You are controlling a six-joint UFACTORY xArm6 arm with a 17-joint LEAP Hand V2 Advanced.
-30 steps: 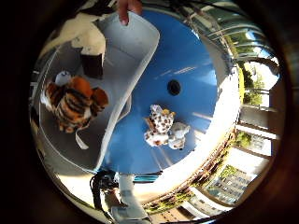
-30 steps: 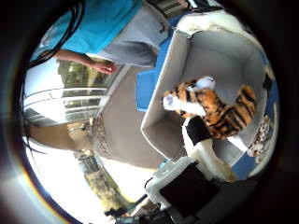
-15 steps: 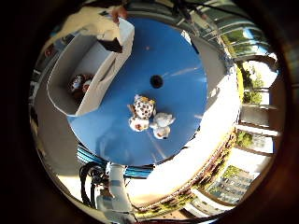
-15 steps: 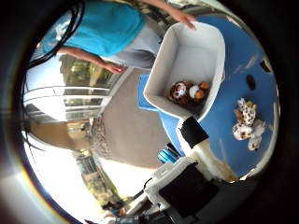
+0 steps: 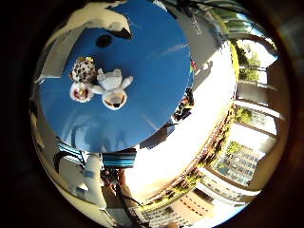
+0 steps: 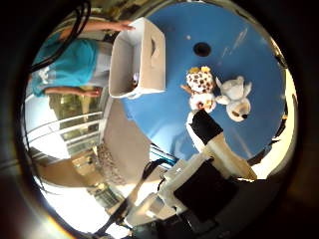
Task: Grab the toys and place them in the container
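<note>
A spotted plush toy [image 6: 201,82] and a white plush toy [image 6: 236,95] lie side by side on the round blue table [image 6: 249,40]. The little finger side palm view shows them too, the spotted one [image 5: 84,68] and the white one [image 5: 115,82]. The white container [image 6: 140,55] stands at the table's edge, away from these toys; its inside is partly hidden. A person's hand [image 6: 113,25] holds its rim. My hand [image 6: 214,149] is well above the table beside the two toys, with a black-tipped finger [image 6: 205,127] reaching out straight.
The table has a dark hole [image 6: 202,49] in its middle, near the toys. Beyond the table edge are a paved floor [image 6: 122,134] and a railing [image 5: 249,100] with buildings behind.
The camera has swung from over the container to over the two plush toys on the table. The tiger toy seen lying in the container earlier is mostly out of sight.
</note>
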